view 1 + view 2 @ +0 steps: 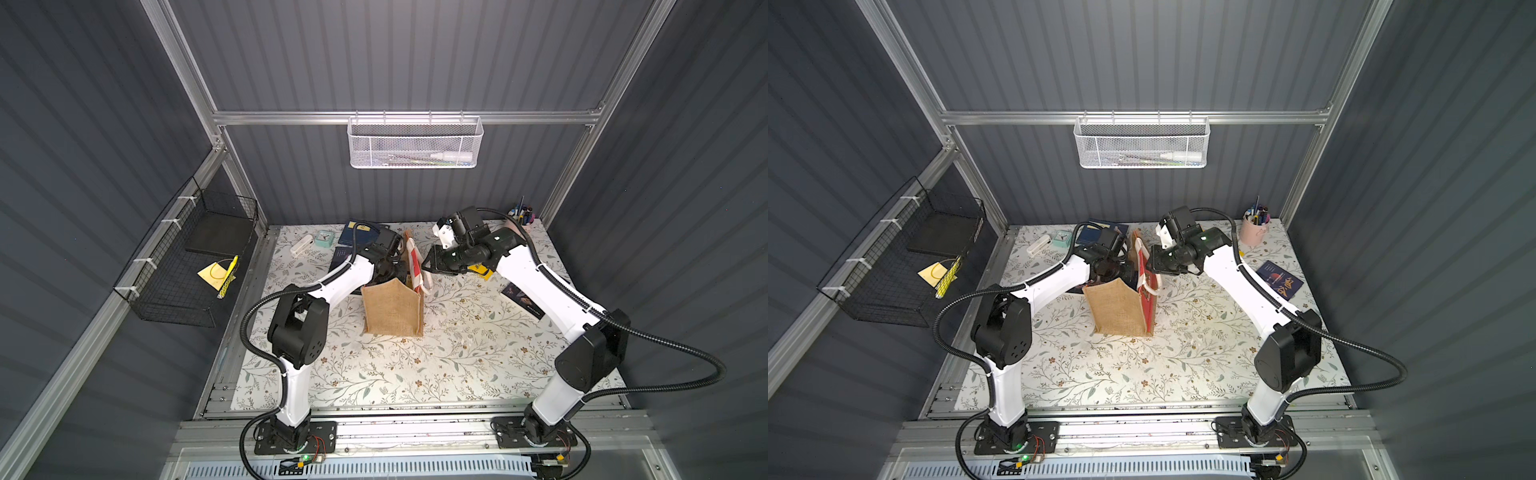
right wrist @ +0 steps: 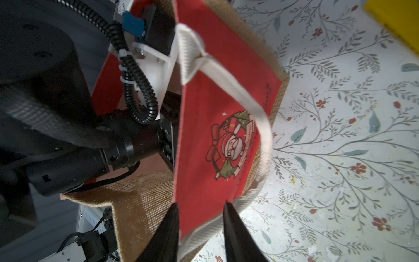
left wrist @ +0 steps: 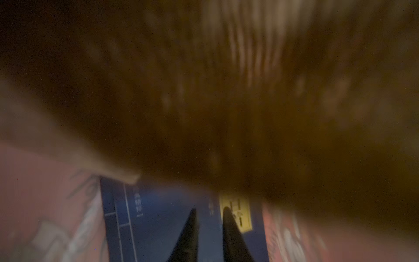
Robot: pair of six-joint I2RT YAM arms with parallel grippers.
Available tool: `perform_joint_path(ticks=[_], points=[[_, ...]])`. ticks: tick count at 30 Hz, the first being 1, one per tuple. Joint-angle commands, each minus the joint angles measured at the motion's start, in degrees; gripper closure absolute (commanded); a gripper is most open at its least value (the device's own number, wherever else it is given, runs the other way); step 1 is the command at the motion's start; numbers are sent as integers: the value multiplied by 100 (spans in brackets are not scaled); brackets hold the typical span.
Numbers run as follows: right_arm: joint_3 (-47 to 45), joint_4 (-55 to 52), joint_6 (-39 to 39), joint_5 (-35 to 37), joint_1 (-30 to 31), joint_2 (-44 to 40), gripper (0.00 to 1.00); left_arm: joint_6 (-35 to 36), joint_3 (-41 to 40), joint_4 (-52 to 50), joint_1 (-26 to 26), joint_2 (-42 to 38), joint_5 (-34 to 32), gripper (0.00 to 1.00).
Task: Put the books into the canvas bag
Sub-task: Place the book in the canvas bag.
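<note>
My left end effector (image 3: pixel 208 209) hung inside the canvas bag (image 1: pixel 392 307), which stood upright on the bench (image 1: pixel 457 357). Its tips were narrowly parted and empty over a navy book (image 3: pixel 163 215), so the drop looked done. My right end effector (image 2: pixel 200 203) straddled the bag's right rim, part-open and unclamped. Next I needed a clean withdrawal, then the far-left books (image 1: pixel 351 236).

You've got dark grey corrugated walls (image 1: pixel 395 54) on every side in both top views; aluminium frame rails (image 1: pixel 399 117) cross the upper middle and run down the corners; a white mesh basket (image 1: pixel 415 143) hangs off the cross rail, upper centre; a black wire basket (image 1: pixel 183 266) is strapped with white ties to the left rail, mid-left of frame; your tabletop (image 1: pixel 415 365) is white with a leaf-and-flower print, centre to lower frame; a pink pen cup (image 1: pixel 1255 232) stands at its upper right corner; light is even, brightest on the tabletop
</note>
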Motion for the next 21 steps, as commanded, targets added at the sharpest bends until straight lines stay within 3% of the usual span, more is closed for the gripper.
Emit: perform_joint_path(ticks=[1,6,11,17,21], points=[[17,-85,-212,160,-270,-221,58,17,-129,-594,17,315,-155,68],[-387,282,-517,482,-863,-288,40,163,191,-871,17,-167,-325,55],[-340,378,-998,843,-1258,184,32,203,542,-1012,17,-889,-406,49],[452,345,-1390,999,-1632,1257,26,49,533,-619,-80,-1575,-215,47],[1144,221,-1498,1093,-1921,2039,24,206,743,-531,-462,-1684,-578,47]])
